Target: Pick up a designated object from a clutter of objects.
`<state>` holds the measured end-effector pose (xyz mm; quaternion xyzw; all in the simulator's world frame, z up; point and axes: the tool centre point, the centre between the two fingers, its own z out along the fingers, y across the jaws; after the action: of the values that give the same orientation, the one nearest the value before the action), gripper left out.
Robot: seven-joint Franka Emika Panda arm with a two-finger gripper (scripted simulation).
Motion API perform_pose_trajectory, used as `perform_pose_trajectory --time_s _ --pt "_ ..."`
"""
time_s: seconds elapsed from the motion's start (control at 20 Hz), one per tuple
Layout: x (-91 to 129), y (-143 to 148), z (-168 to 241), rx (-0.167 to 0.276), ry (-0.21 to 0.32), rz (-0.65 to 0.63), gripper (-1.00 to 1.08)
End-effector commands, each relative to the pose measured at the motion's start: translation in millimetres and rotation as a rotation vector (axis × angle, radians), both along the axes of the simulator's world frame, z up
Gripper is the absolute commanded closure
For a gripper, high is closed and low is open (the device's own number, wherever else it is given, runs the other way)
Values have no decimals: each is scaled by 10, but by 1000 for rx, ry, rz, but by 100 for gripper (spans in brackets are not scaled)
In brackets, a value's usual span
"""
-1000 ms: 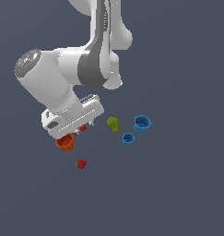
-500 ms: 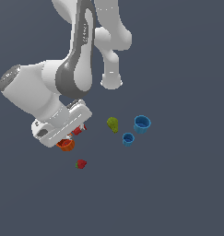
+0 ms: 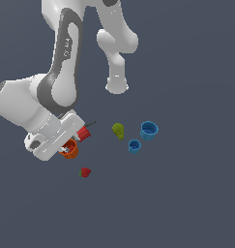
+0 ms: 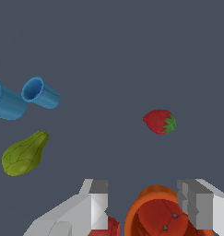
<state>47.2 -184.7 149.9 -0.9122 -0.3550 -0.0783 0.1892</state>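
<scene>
Exterior view: orange-red cup (image 3: 70, 149) half hidden under the gripper (image 3: 66, 145), red tool (image 3: 83, 134) partly covered, flat dark grey floor (image 3: 186, 203); wrist view: cup (image 4: 155, 216) cut off between spread fingers (image 4: 98, 203), not clamped.

Over the last second the arm has swung toward the exterior view's left and lowered: the big wrist housing that sat high above the clutter now hangs farther left and lower. The gripper (image 3: 66, 147) has come down with it, so its fingers (image 4: 98, 205) now straddle the orange-red cup (image 3: 70, 149), one on each side, jaws apart. The red tool (image 3: 83, 133), earlier mostly hidden behind the hand, now shows beside it.
</scene>
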Motion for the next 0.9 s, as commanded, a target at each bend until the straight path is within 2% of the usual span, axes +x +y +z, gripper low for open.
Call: perform_pose_trajectory --time_s 0.0,0.5,0.85 --pt "5 -104 -73 20 -29 25 -20" --pt "-7 -520 -360 87 -155 111 -20" --pt "-31 -742 -508 114 -230 150 -20"
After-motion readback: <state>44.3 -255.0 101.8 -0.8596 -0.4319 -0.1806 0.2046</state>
